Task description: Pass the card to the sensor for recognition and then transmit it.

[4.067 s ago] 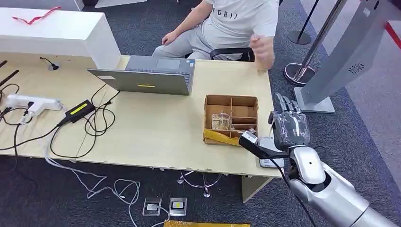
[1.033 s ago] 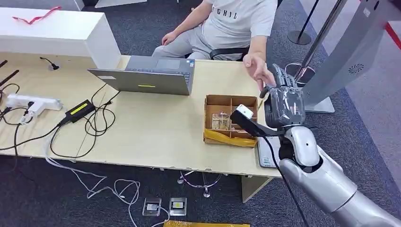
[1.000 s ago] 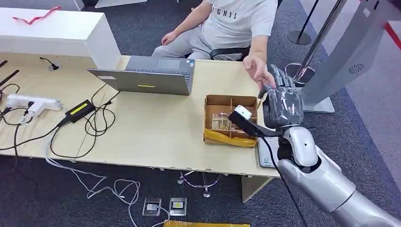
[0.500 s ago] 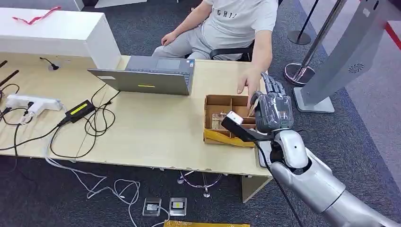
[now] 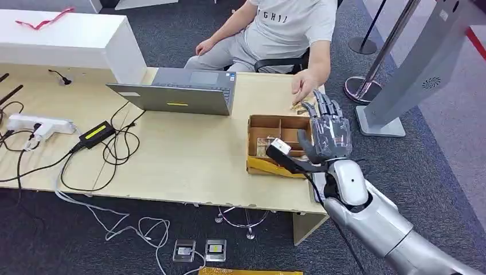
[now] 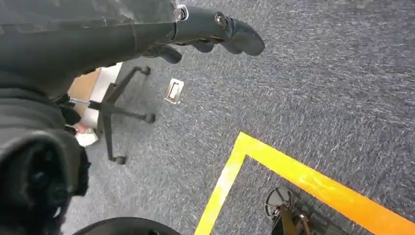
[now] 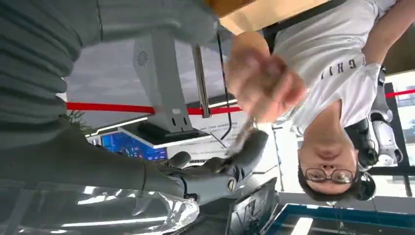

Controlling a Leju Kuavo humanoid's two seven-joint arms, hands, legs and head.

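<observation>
Reaching over the table's (image 5: 189, 166) far right corner, right hand (image 5: 328, 133) with fingers spread, meeting the person's hand (image 5: 302, 87); card (image 7: 241, 138) pinched there, thin, blurred, long axis slanting toward the robot's fingertips; whose grip, unclear.

the table (image 5: 189, 166) is standing in front of the robot, with a seated person (image 5: 281, 28) behind its far edge. a laptop (image 5: 177, 91) is sitting on the far middle of the table. a raised counter (image 5: 69, 37) is standing at the far left. left of the laptop, a power strip (image 5: 34, 125), a power adapter (image 5: 96, 133) and loose cables (image 5: 114, 150) are lying on the table. a compartmented box (image 5: 279, 143) is resting near the table's right end. the right hand (image 5: 328, 134) is hovering at the box's right side, just before the person's hand (image 5: 304, 89). a kiosk (image 5: 418, 63) and a stanchion (image 5: 367, 80) are standing on the floor right of the table.
</observation>
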